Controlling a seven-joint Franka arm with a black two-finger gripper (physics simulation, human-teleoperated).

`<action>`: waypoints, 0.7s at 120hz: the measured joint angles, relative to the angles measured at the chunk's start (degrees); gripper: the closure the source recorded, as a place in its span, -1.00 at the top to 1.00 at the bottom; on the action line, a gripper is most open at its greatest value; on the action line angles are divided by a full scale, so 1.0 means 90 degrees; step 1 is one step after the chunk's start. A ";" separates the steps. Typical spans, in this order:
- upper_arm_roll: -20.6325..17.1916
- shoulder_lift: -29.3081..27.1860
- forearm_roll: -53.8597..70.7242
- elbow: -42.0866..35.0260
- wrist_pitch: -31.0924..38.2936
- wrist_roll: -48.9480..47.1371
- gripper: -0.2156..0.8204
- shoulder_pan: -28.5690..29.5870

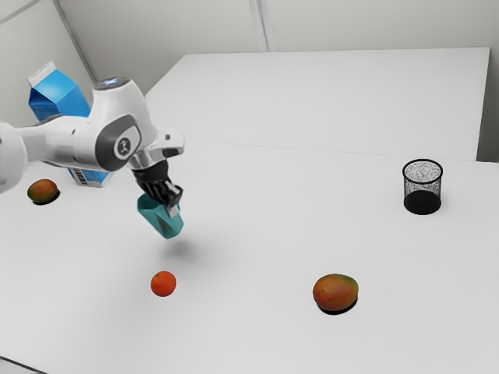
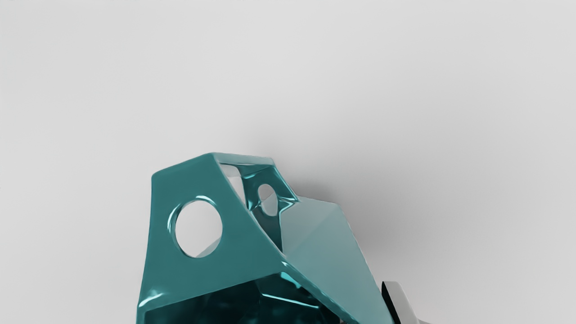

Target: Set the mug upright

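Observation:
The teal faceted mug hangs tilted above the white table, a soft shadow under it. My gripper holds it by the wall near its upper part. In the wrist view the mug shows its dark hollow and an angular handle with round holes. There, one finger of my gripper lies against the outside of the wall, and the other is mostly hidden inside the mug.
An orange lies on the table close to the mug. One mango and a black mesh cup stand toward the exterior view's right. Another mango and a blue carton are at the exterior view's left, the carton partly behind the arm.

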 joint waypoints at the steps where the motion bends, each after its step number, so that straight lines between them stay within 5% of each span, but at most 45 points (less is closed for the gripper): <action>1: -0.0003 0.0004 0.0010 -0.0010 0.0026 -0.0027 -0.87 -0.0005; 84: -0.0066 0.0557 0.0161 -0.0256 0.0983 -0.1386 -0.87 -0.0185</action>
